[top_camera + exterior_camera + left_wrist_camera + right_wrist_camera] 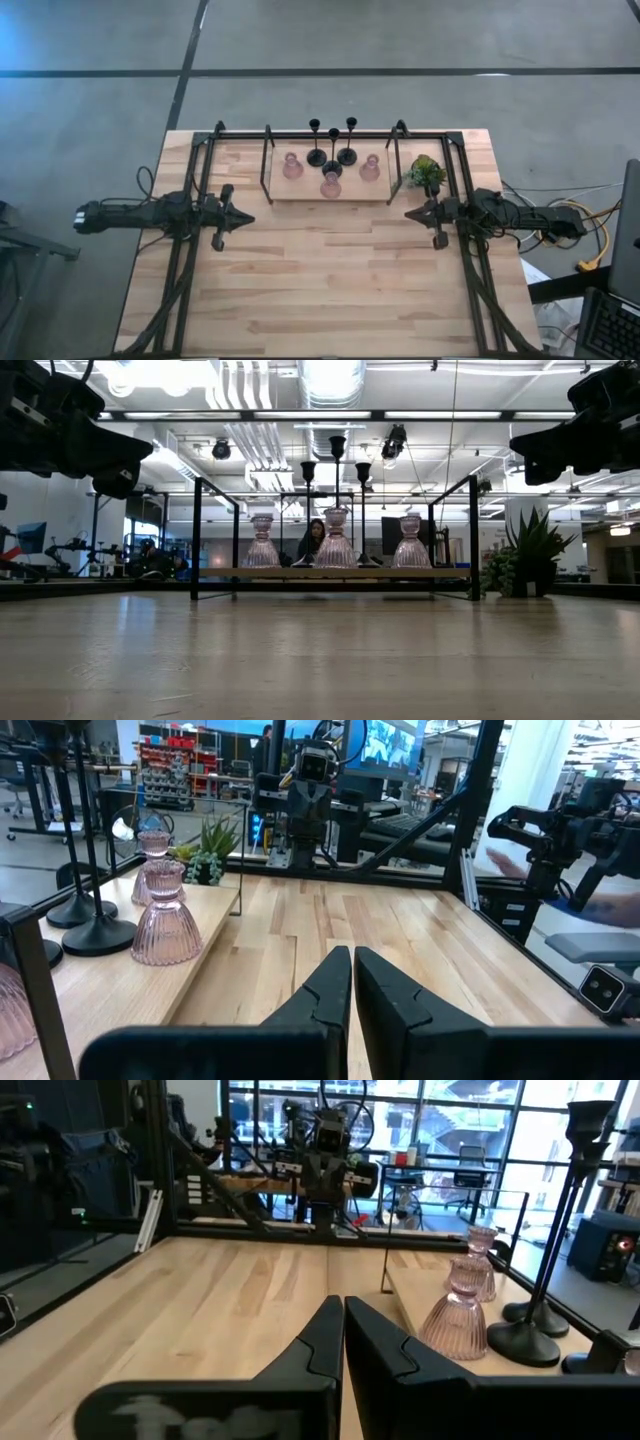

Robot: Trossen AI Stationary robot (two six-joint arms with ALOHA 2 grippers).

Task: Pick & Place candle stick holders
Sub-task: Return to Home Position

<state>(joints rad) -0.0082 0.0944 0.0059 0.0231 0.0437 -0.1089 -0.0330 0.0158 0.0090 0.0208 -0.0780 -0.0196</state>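
Three slim black candle stick holders point(333, 160) stand on their round bases on a low wooden board point(300, 191) at the table's far middle. Three squat pink glass holders point(330, 185) stand in front of and beside them. In the low view the pink ones point(336, 546) form a row with the black stems point(337, 455) behind. My left gripper point(245, 218) hovers shut at the left, level, pointing toward the table's middle. My right gripper point(408, 213) hovers shut at the right, facing it. Neither holds anything. Each wrist view shows its own shut fingers point(352, 952) point(341, 1300).
A thin black metal frame point(267, 160) stands around the board. A small green plant point(426, 172) sits at the board's right end, close to my right gripper. Bare wood stretches between the grippers and toward the near edge point(320, 300).
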